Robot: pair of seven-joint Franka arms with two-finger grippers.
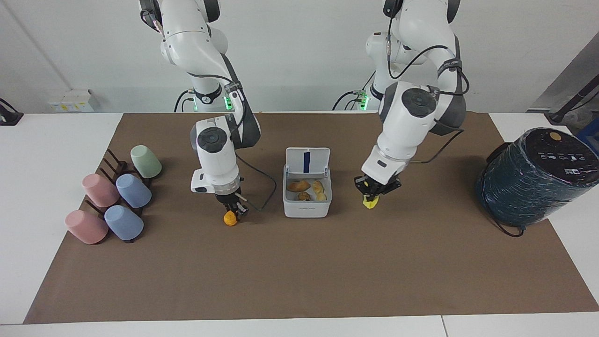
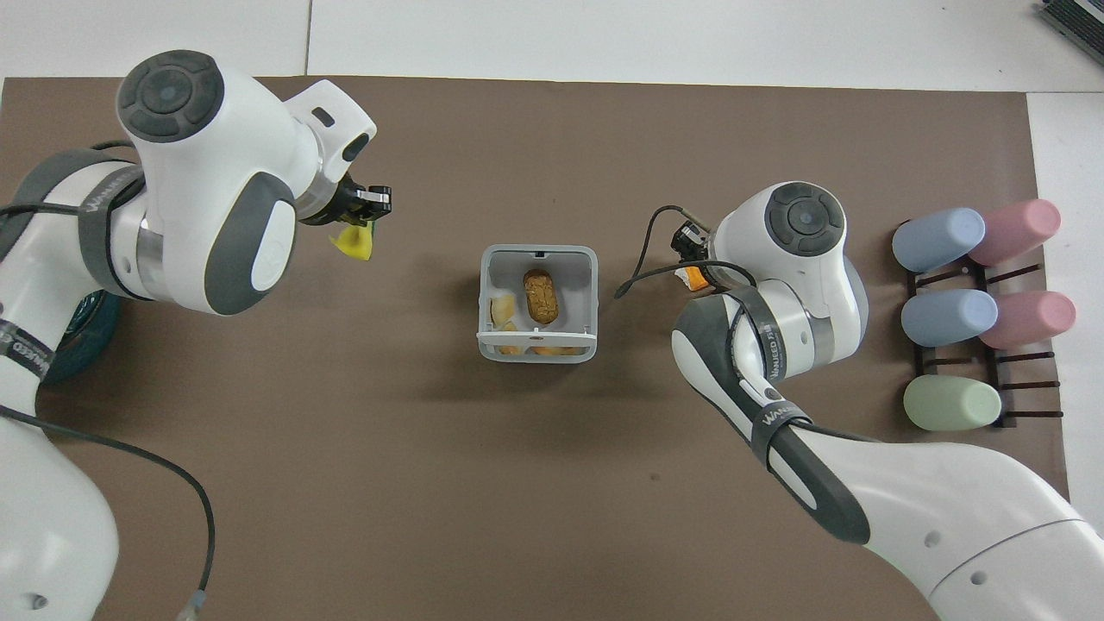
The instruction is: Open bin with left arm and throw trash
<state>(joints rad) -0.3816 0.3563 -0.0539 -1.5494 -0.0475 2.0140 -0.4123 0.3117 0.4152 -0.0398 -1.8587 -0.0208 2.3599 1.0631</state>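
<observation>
The white bin (image 1: 306,209) stands mid-mat with its lid (image 1: 307,160) open and upright, blue stripe showing. Brownish-yellow lumps (image 1: 299,186) lie inside it, also seen from overhead (image 2: 540,295). My left gripper (image 1: 373,192) is shut on the bright yellow piece (image 1: 369,202) and holds it above the mat, beside the bin toward the left arm's end; overhead it shows too (image 2: 366,205), with the yellow piece (image 2: 354,244). My right gripper (image 1: 233,211) is closing on the orange wedge (image 1: 230,218) low over the mat, beside the bin toward the right arm's end (image 2: 693,276).
A big dark teal wrapped cylinder (image 1: 533,182) stands at the left arm's end of the table. Several pastel cups (image 1: 133,191) lie on a dark rack (image 1: 112,164) at the right arm's end. A brown mat (image 1: 299,271) covers the table.
</observation>
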